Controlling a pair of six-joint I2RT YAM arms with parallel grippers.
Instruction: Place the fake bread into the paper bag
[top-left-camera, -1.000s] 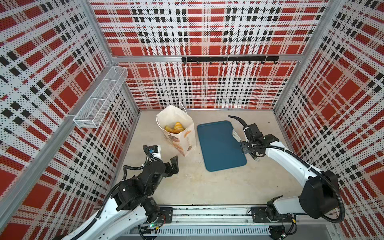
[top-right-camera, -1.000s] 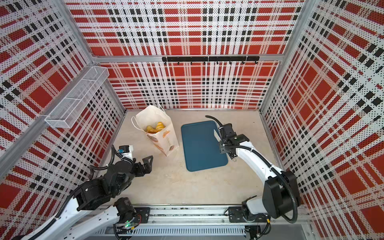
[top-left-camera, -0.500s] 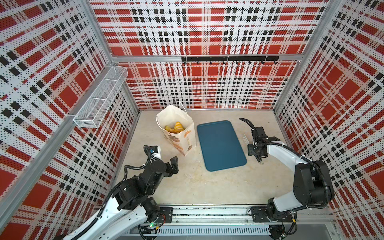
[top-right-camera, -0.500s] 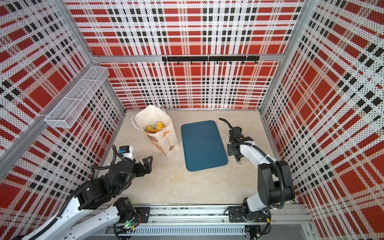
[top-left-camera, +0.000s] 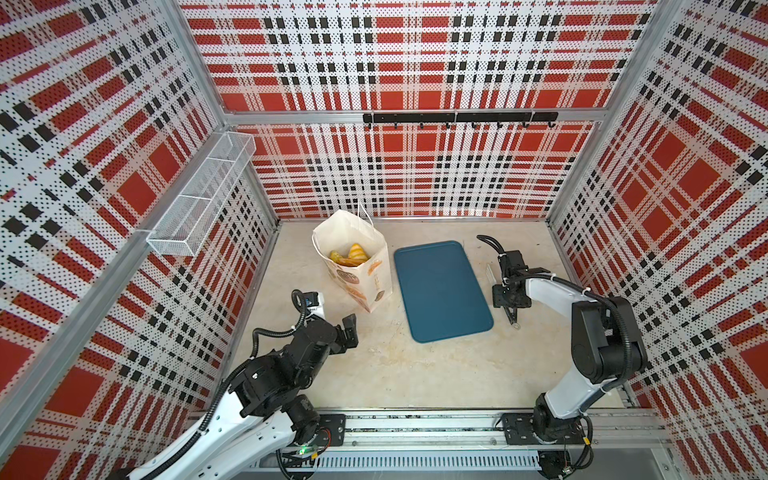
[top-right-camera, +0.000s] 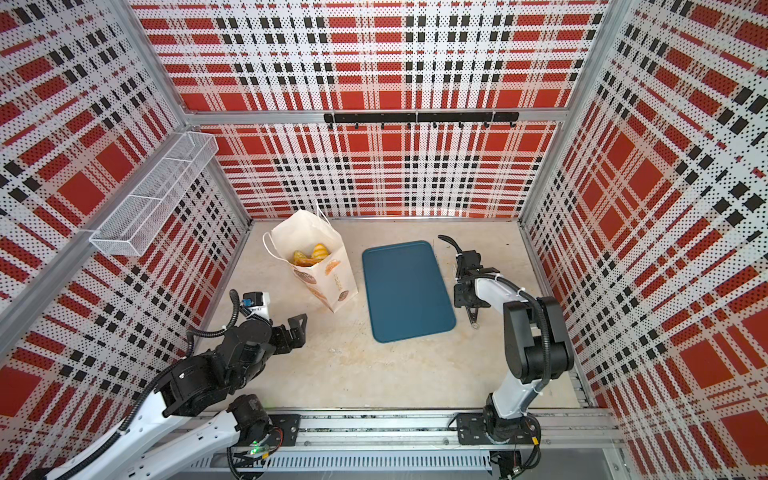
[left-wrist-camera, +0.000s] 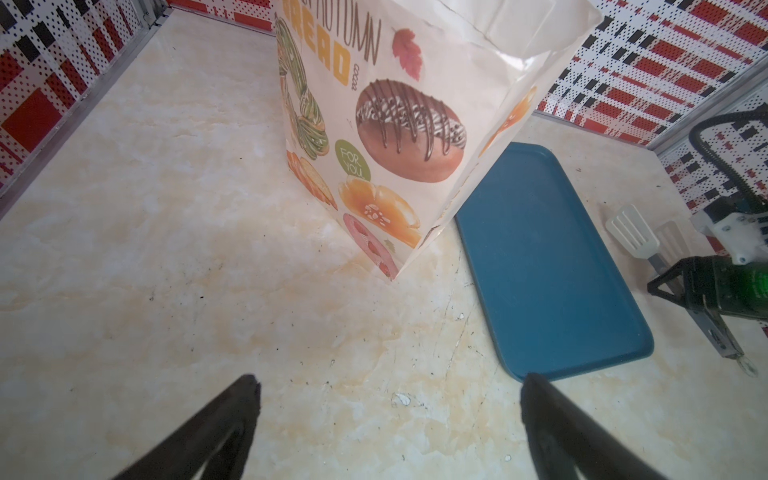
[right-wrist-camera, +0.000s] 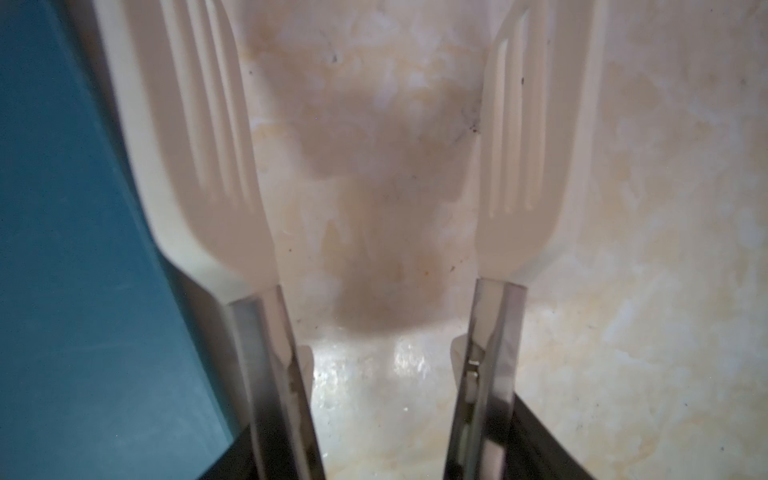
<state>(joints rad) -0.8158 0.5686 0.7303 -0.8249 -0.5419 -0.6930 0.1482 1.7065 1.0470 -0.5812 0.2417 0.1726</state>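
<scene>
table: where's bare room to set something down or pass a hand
Widest bare patch: front of the table, between blue tray, left gripper and base rail. The tray is bare too. Tight: the gap between paper bag and tray, and beside the tray where the right gripper holds tongs.

Now the paper bag (top-left-camera: 365, 278) is seen standing on the surface (top-left-camera: 395, 374) just ahead of the left claw (left-wrist-camera: 389, 379), and the fake bread (top-left-camera: 351, 255) is spotted down inside it. The tray (top-left-camera: 442, 291) is laid flat on the surface, ahead and to the right of that claw, just beside the bag. At the tray's other side the right claw (top-left-camera: 508, 296) is found, tongs (left-wrist-camera: 633, 232) carried between its jaws, their heads stretched ahead of it, the tray lying to its left.
</scene>
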